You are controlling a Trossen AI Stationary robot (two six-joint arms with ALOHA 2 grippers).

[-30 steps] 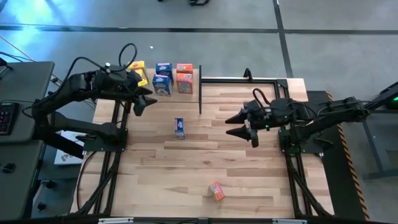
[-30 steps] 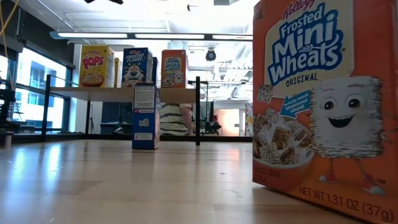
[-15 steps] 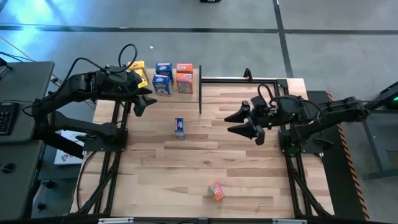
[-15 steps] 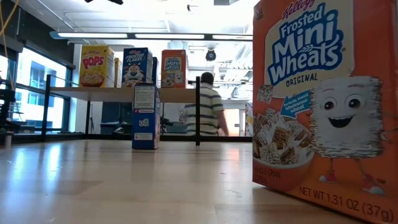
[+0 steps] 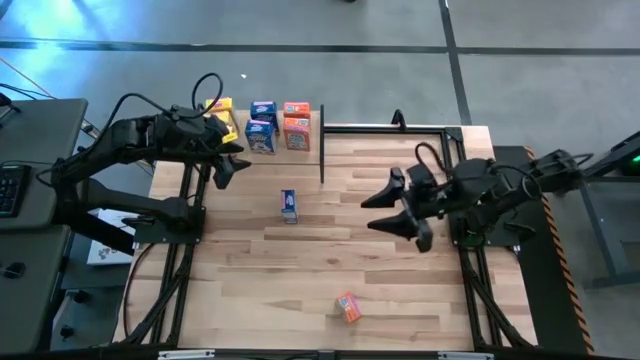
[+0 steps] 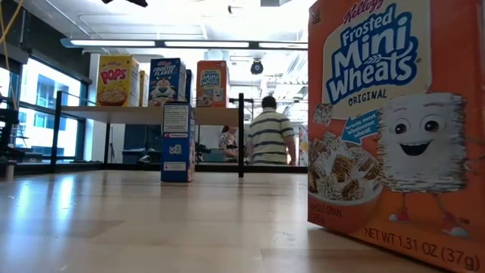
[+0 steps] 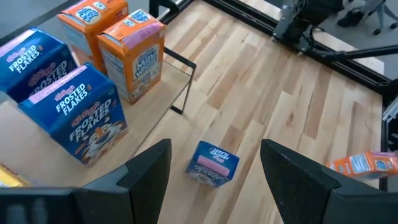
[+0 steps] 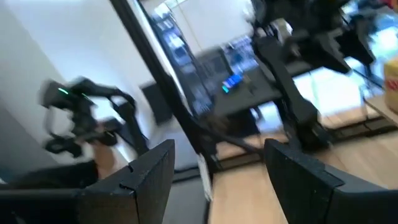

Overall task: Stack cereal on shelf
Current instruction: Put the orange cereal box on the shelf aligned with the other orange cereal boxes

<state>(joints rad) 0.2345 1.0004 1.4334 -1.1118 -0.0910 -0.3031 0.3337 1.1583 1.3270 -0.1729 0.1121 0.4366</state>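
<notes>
Right gripper [image 5: 410, 214]: shifted toward the near edge of the table [image 5: 400, 290] and rotated since the earlier frames; jaws spread wide, holding nothing, positioned over bare wood right of centre. Person [image 6: 270, 135] in a striped shirt in the room behind: moved rightward, now past the shelf post.

Left gripper [image 5: 228, 160]: unchanged, at the near edge of the shelf [image 5: 315, 122], jaws parted, holding nothing.

On the shelf: yellow box [image 5: 222, 110] behind the left arm, two blue boxes [image 5: 262, 127], two orange boxes [image 5: 296, 124], grouped close together, upright. More boxes behind the arm: cannot tell.

On the table: one blue box [image 5: 289, 205] standing upright near the centre, below the left gripper in its wrist view [image 7: 212, 164]. One orange box [image 5: 348, 307] standing near the front edge, directly before the low camera [image 6: 394, 121].
</notes>
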